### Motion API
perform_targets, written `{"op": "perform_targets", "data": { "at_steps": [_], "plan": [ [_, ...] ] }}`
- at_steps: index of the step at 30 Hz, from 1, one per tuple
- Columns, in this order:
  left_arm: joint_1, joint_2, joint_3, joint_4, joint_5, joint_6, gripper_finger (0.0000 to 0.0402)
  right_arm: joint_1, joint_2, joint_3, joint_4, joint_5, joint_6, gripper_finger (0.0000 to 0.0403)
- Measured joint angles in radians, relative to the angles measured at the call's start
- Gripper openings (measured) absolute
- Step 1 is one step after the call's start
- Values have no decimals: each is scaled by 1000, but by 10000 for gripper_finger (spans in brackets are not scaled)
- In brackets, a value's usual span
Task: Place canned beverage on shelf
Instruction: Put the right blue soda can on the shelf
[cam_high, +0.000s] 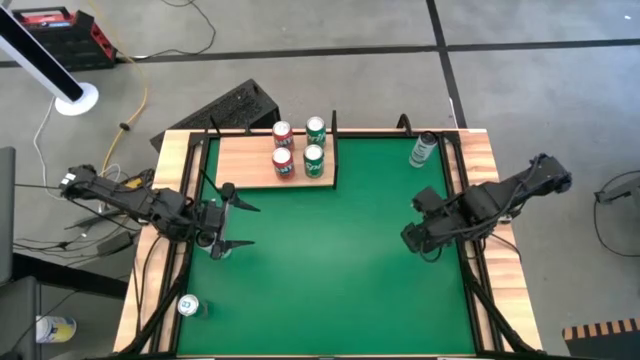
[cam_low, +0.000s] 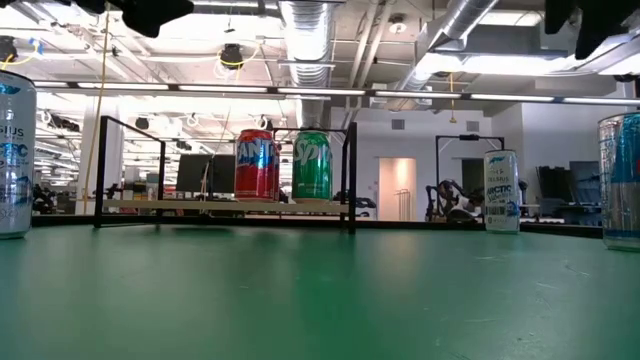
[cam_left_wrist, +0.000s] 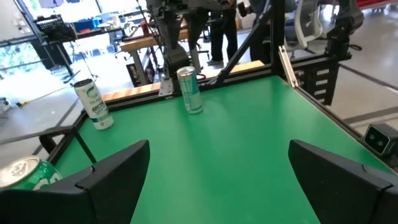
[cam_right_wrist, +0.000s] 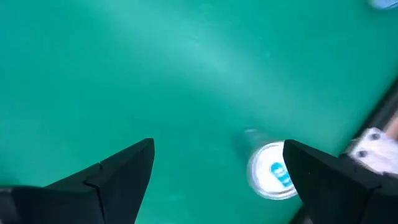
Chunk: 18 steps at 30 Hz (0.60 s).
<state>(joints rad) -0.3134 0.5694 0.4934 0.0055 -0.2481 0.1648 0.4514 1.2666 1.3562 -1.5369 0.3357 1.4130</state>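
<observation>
you've got a green table edged in pale wood strips. the shelf is light wood with visible grain and thin black uprights. on it, two red cans with white lettering and two green cans, also white-lettered. a white can with teal print stands at the far right. a silver can with a blue-marked top is near left. both arms are dark.
</observation>
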Motion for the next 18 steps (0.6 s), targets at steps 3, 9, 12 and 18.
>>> {"op": "perform_targets", "data": {
  "at_steps": [3,9,12,18],
  "plan": [
    [0,0,0,0,0,15,368,-21,16,-43,-40,-8,49,379],
    [0,0,0,-11,-1,23,368,-40,16,-145,-39,-44,180,379],
    [0,0,0,-14,-1,25,368,-21,19,-182,-31,-53,203,379],
    [1,0,0,-15,-2,30,368,50,18,-219,-32,-53,268,379]
  ]
}}
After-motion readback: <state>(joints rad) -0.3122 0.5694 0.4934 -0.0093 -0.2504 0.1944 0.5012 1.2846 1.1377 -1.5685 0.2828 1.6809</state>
